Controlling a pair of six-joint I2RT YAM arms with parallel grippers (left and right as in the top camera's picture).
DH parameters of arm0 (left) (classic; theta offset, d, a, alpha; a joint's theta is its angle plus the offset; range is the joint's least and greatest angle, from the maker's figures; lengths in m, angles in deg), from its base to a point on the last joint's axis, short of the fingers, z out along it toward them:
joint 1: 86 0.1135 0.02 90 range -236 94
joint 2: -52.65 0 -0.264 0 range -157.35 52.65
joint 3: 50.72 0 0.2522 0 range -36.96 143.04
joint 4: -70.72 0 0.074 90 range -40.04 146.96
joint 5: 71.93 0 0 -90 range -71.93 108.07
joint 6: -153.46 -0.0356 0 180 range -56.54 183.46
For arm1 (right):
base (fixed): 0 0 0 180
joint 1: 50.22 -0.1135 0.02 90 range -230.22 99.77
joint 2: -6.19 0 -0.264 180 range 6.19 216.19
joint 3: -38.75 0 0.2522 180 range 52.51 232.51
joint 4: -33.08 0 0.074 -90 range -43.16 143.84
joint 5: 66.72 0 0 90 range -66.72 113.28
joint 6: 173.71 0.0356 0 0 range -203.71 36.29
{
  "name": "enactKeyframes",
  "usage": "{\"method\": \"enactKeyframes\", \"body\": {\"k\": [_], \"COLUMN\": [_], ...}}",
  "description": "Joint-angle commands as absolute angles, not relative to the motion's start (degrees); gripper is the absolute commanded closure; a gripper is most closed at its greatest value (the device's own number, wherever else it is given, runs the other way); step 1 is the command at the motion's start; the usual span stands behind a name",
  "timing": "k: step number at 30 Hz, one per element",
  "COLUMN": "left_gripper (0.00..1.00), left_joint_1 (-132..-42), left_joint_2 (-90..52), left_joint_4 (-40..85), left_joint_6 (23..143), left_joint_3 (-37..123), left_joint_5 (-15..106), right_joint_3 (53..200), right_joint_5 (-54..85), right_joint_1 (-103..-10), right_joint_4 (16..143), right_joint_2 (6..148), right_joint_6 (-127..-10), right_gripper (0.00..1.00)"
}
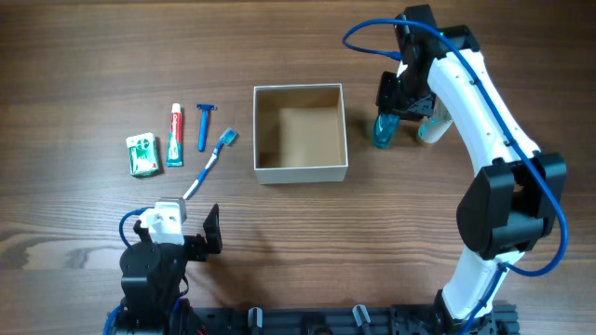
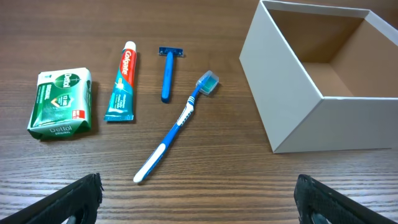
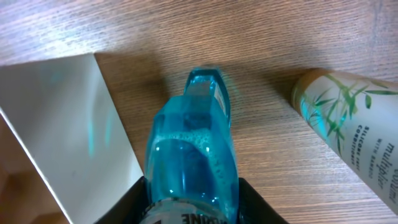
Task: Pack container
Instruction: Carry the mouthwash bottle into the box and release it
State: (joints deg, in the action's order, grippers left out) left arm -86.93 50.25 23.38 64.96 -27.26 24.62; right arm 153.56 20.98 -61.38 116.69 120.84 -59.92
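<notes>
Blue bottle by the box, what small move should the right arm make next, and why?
Probably lift the blue bottle straight up. The right gripper looks closed on its sides, it sits just outside the container wall, and the container is empty, so it needs height to clear that wall.

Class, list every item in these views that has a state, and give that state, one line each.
White square cardboard box: open, empty.
Translucent blue liquid bottle: held by right gripper, outside the box.
Left gripper: open, empty.
Red-and-white toothpaste tube: capped, lying flat.
Blue-and-white toothbrush: head cover on, lying flat.
Green soap packet: wrapped, unopened.
Blue plastic razor: lying flat.
Beige leaf-printed bottle: ungripped.
</notes>
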Motion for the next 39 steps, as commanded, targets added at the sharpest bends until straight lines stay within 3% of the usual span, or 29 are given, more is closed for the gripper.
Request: {"method": "enactKeyframes", "body": {"k": [1,6,8,19,25,39], "left_gripper": [0.00,0.00,0.00,0.00,0.00,0.00], "left_joint_1": [-86.47,-86.47,-86.47,-86.47,-86.47,-86.47], "left_joint_2": [50.71,50.71,50.71,50.71,50.71,50.71], "left_joint_4": [23.16,23.16,23.16,23.16,23.16,23.16], "left_joint_6": [63.86,63.86,63.86,63.86,63.86,63.86], "left_joint_3": [-28.07,-28.07,-28.07,-28.07,-28.05,-28.07], "left_joint_5": [26.17,26.15,26.17,26.17,26.17,26.15], "right_joint_3": [154.17,154.57,155.01,155.75,155.62,155.62], "right_joint_5": [23.51,24.78,24.78,24.80,27.40,27.99], "right_joint_1": [-61.30,-61.32,-61.78,-76.86,-83.15,-81.01], "right_joint_4": [117.45,117.49,118.02,118.26,115.00,108.86], "right_joint_2": [119.90,112.30,108.19,91.23,96.36,119.68], "right_joint_6": [-59.73,-59.77,-59.81,-58.04,-56.58,-57.76], "right_gripper": [0.78,0.86,0.96,0.96,0.96,0.96]}}
